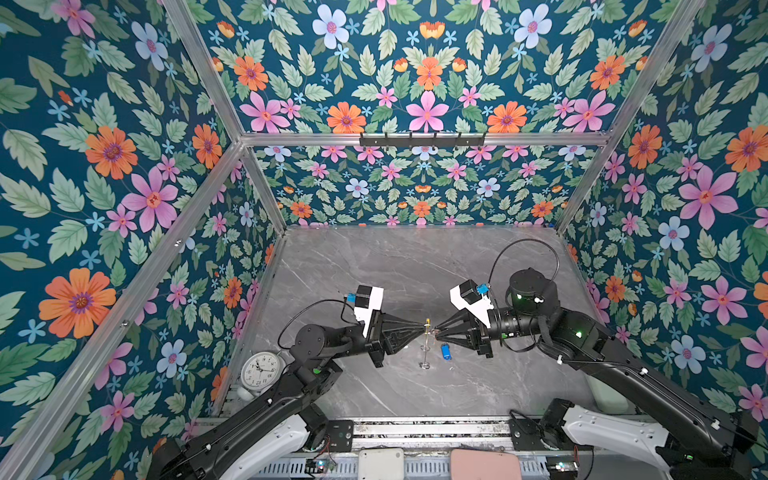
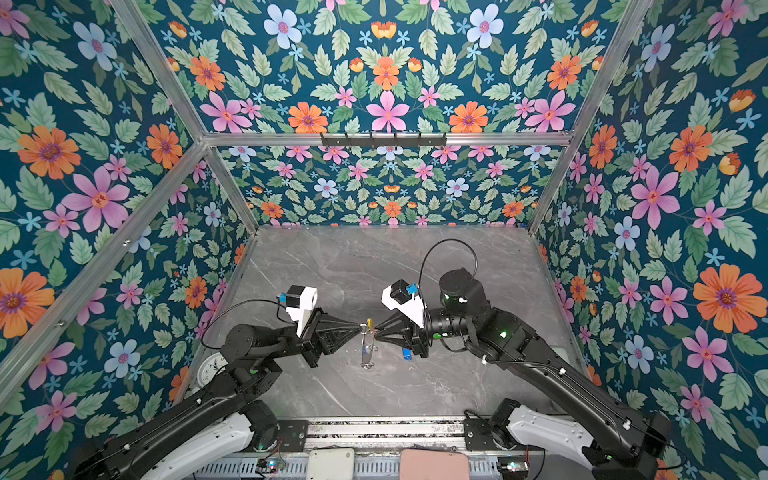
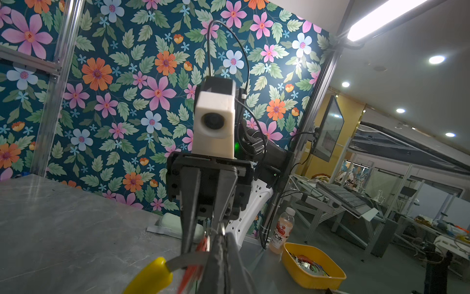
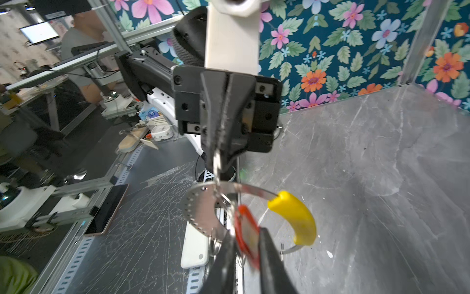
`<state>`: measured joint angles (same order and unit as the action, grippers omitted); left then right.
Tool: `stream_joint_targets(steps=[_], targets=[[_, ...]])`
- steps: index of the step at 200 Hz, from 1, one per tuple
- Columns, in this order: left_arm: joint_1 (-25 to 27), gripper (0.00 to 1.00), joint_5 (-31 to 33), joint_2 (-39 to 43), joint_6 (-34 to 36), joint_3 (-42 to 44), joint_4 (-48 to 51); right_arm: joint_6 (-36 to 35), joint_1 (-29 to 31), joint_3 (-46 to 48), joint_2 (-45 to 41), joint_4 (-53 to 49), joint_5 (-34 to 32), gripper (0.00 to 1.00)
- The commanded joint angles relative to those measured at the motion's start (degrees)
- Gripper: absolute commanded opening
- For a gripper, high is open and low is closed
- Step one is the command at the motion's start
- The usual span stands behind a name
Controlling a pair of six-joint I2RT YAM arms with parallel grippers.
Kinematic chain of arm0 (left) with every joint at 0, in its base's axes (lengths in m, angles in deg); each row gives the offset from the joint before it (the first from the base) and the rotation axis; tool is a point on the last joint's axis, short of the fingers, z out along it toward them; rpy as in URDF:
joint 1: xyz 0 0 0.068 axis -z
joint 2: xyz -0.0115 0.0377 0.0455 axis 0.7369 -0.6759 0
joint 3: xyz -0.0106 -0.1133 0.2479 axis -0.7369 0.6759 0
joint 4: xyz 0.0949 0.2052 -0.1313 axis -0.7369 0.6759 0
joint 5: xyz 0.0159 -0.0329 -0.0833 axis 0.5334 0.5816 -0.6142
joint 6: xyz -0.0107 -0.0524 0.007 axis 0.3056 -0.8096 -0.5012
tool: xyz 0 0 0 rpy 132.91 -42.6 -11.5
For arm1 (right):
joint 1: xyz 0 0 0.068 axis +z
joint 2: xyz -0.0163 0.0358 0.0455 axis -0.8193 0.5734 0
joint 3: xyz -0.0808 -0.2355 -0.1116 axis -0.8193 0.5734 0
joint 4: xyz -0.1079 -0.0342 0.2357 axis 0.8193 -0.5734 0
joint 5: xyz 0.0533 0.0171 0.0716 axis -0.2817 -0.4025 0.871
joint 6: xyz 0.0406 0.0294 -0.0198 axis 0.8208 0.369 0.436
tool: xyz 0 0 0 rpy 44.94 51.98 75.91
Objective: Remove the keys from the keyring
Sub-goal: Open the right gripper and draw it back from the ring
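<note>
The keyring (image 1: 424,353) hangs upright over the middle of the table, its yellow sleeve (image 1: 427,321) at the top. My left gripper (image 1: 423,328) is shut on its grey band just below the sleeve; the left wrist view shows the band (image 3: 188,259) running into the shut left gripper (image 3: 223,254). My right gripper (image 1: 436,331) faces it tip to tip. In the right wrist view its jaws stand slightly apart with the blurred red-tagged key (image 4: 248,236) between them, still by the keyring (image 4: 203,211). The blue-tagged key (image 1: 446,351) lies loose on the table below the right gripper.
A white alarm clock (image 1: 260,370) stands at the table's left front corner. A pale green object (image 1: 609,399) lies at the right edge. A white device (image 1: 381,463) and a pink one (image 1: 485,464) sit on the front rail. A yellow bin (image 3: 312,267) and a bottle (image 3: 282,231) stand beyond the table.
</note>
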<state>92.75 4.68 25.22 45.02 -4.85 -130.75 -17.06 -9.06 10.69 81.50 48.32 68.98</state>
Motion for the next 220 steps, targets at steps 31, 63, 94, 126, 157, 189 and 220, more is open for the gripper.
stream_joint_targets(steps=[31,63,94,126,157,189,220], targets=[[-0.01,0.0,1.51,0.33,5.96,-0.34,-0.41,7.74,0.18,5.16,-5.88,10.94,-6.62,0.45],[0.0,0.0,-0.38,-2.05,4.19,-0.58,-4.9,11.05,0.29,8.06,-9.75,19.43,-10.93,0.51],[-0.01,0.0,-3.16,-4.75,0.95,-0.91,-9.61,11.66,0.28,7.04,-9.84,20.65,-8.18,0.59],[-0.01,0.0,-4.91,-6.46,-1.58,-0.97,-13.59,13.12,0.28,6.0,-6.71,22.05,-2.69,0.6],[-0.01,0.0,-4.93,-6.99,-2.52,-0.43,-15.11,14.77,0.36,6.15,-4.42,24.17,1.81,0.6],[0.01,0.0,-4.56,-6.99,-2.56,-0.08,-15.21,16.23,0.45,6.65,-3.48,25.81,4.45,0.57],[-0.01,0.0,-4.02,-7.08,-2.37,0.26,-15.21,17.35,0.54,7.19,-3.05,27.03,5.01,0.52]])
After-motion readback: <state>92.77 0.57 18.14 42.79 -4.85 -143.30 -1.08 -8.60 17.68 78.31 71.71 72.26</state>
